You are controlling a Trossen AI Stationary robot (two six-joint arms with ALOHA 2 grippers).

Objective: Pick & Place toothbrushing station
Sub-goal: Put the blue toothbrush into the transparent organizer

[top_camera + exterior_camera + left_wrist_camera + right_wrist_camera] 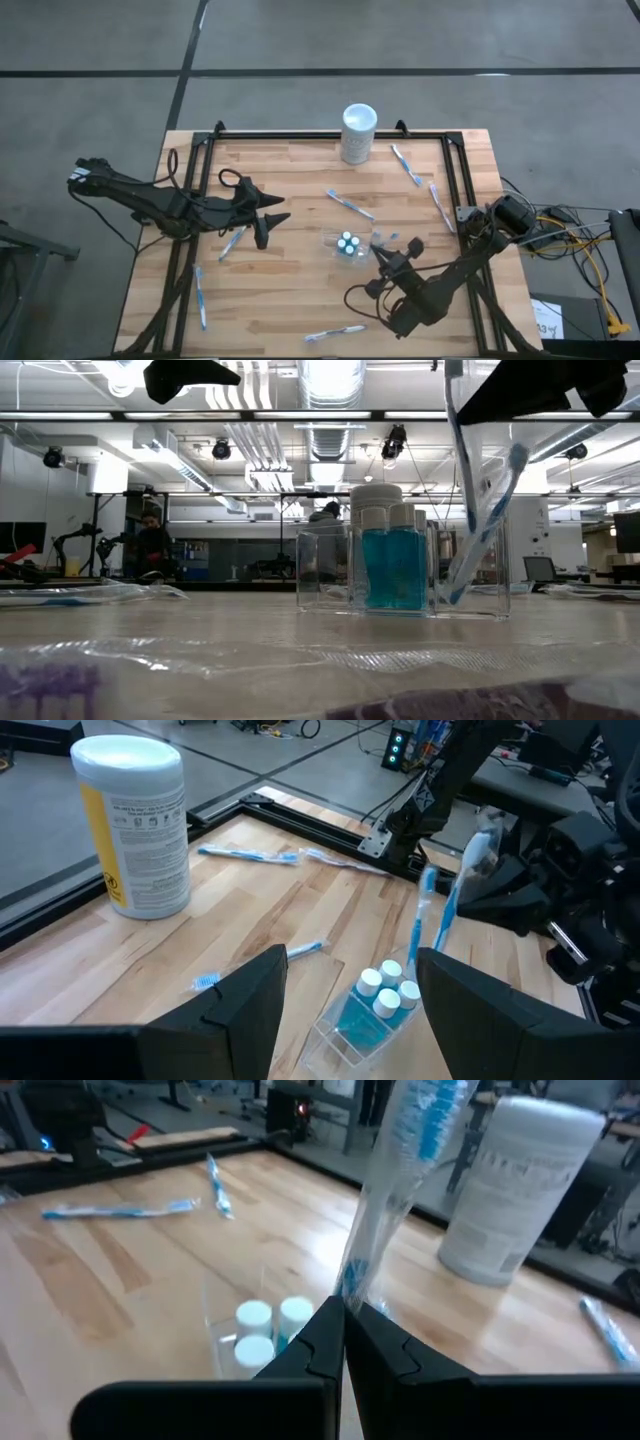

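Observation:
A small clear plastic cup (pixel 348 243) stands mid-table and holds four teal tubes with white caps (pixel 395 565). In the low view a blue-and-white toothbrush (pixel 490 520) leans in the cup's right part. My right gripper (pixel 343 1315) is just right of the cup (pixel 345 1020), shut on a second, wrapped toothbrush (pixel 400 1170). My left gripper (pixel 350 968) hovers open to the left of the cup and holds nothing. More wrapped toothbrushes (pixel 350 205) (pixel 232 242) lie flat on the wood. My right gripper pinches the wrapped toothbrush's handle (pixel 358 1280) between its two fingers, which lie across it. They come in nearly level from the table's near right. The brush stands almost upright, head (pixel 430 1110) up. In the low view its lower end (pixel 470 520) reaches down into the cup.
A tall white cylinder (pixel 359 132) stands at the table's far edge. Loose toothbrushes lie at the far right (pixel 406 165) (pixel 437 207), the near left (pixel 200 297) and the near edge (pixel 335 333). A black frame (pixel 300 137) runs along the table's far side.

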